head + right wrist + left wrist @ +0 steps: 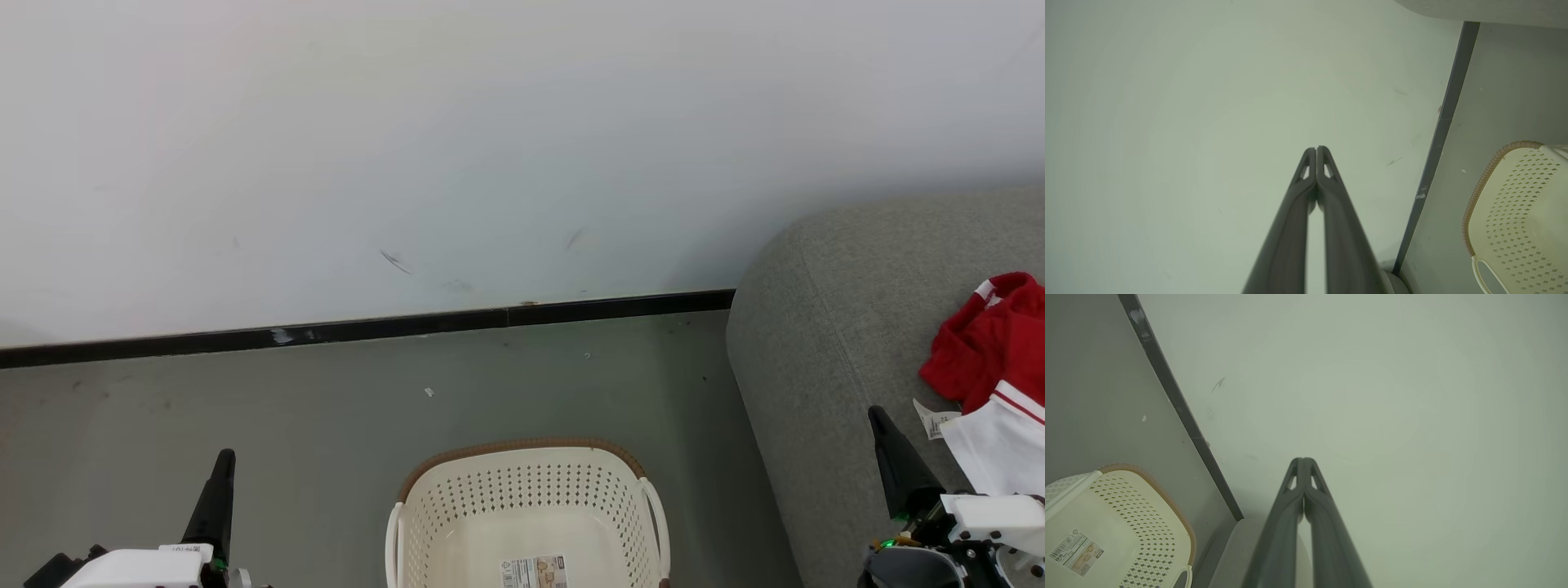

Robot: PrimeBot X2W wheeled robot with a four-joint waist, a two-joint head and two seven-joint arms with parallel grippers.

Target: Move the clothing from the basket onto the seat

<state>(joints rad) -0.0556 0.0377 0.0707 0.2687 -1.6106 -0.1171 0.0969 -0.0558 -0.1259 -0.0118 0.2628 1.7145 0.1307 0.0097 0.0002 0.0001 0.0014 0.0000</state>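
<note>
My left gripper [226,454] and right gripper [875,412] are closed, empty. The clothing [992,343] lies on the seat [824,327], right. The basket [522,446] looks bare, so I'd stop.

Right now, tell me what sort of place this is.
Likely a living-room corner, perhaps a mock-up: a grey upholstered seat with red clothing on it, a laundry basket on a grey floor, a bare white wall.

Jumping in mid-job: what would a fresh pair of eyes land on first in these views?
The bright red clothing with white trim, heaped on the grey seat at the right edge of the head view. Next, the cream basket at bottom centre, its visible inside bare but for a sticker. The left gripper and right gripper are shut, holding nothing.
</note>
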